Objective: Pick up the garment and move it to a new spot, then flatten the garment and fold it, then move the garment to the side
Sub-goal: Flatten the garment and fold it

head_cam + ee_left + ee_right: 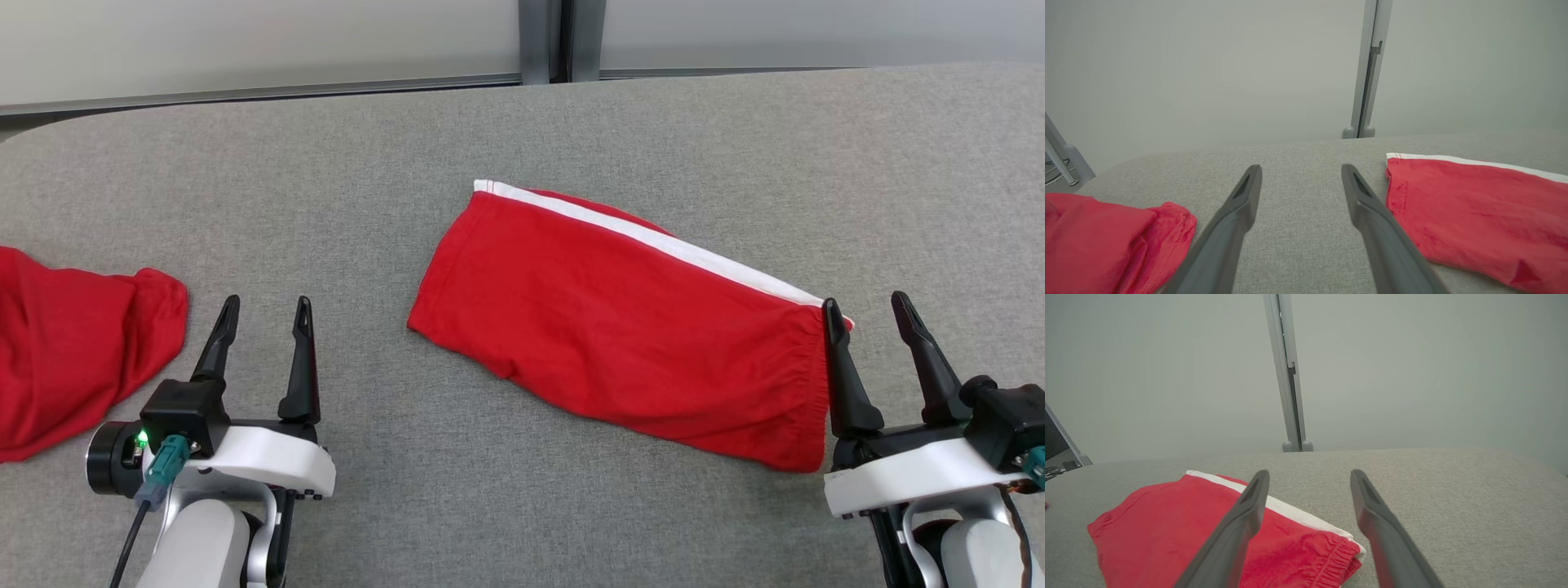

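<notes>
Cloth in red lies bunched at the far left of the table, cut off by the head view's edge; it is a separate piece from the one I am working. Just right of it my left gripper sits over bare grey felt, its two fingers spread wide with nothing between them.

Past a strip of bare felt comes the garment: red shorts lying flat near the middle of the table, slanting from upper left to lower right in the head view. The hem at its left end is straight and stitched. A white stripe runs the whole far long edge. The right end is a gathered waistband, puckered into small ridges. The cloth is mostly smooth, with soft wrinkles along the near edge.

My right gripper is at that waistband end, jaws wide and empty. Its left finger crosses the waistband's corner; it hangs above the cloth without touching. Its right finger is over bare table.

Beyond the garment the felt runs bare to the far edge, which meets a pale wall with a grey post. There is bare felt to the garment's right and on its near side too.
</notes>
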Tool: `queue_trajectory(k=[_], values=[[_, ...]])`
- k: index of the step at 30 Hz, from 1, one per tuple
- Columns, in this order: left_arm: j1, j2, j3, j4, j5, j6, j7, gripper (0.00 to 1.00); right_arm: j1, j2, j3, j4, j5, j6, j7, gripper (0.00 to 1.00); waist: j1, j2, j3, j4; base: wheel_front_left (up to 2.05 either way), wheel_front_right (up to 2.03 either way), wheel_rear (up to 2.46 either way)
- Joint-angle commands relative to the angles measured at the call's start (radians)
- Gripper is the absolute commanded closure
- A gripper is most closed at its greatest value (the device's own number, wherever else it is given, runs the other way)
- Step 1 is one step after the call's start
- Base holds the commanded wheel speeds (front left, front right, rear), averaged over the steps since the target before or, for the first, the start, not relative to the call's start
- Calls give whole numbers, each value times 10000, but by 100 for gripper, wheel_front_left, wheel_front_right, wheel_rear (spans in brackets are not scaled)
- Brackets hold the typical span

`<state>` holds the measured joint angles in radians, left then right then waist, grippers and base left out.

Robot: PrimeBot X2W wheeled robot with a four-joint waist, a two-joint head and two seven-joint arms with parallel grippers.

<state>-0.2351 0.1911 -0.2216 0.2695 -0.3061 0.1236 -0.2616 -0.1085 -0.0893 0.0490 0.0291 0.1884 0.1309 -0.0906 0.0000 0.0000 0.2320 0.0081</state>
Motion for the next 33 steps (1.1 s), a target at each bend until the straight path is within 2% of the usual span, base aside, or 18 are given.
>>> queue_trajectory(k=[1,9,15,21,27,32,33], values=[[-3,79,-12,49,68,-60,-45,0,17,-16,-15,-16,72,-4,26,0,0,0,8,7,0,0,0],[-400,1,-227,232,17,-248,-2,0,-87,21,-7,55,146,-4,5,0,0,0,96,14,0,0,0],[-1585,-202,-957,699,119,-979,555,0,-234,63,33,37,170,-4,-3,0,0,0,431,-86,0,0,0],[-3127,-666,-1691,2301,-158,-1884,1653,0,-422,143,137,146,265,-4,-99,0,0,0,880,-343,0,0,0],[-4042,-962,-1879,4295,-626,-2173,2582,0,-486,226,226,387,395,-4,-257,0,0,0,1118,-609,0,0,0],[-4433,-1115,-2222,5426,-821,-2347,3218,0,-526,263,263,482,451,-4,-331,0,0,0,1191,-684,0,0,0],[-4454,-1159,-2301,5588,-923,-2382,3347,26,-537,271,278,499,483,-4,-340,0,0,0,1194,-690,0,0,0]])
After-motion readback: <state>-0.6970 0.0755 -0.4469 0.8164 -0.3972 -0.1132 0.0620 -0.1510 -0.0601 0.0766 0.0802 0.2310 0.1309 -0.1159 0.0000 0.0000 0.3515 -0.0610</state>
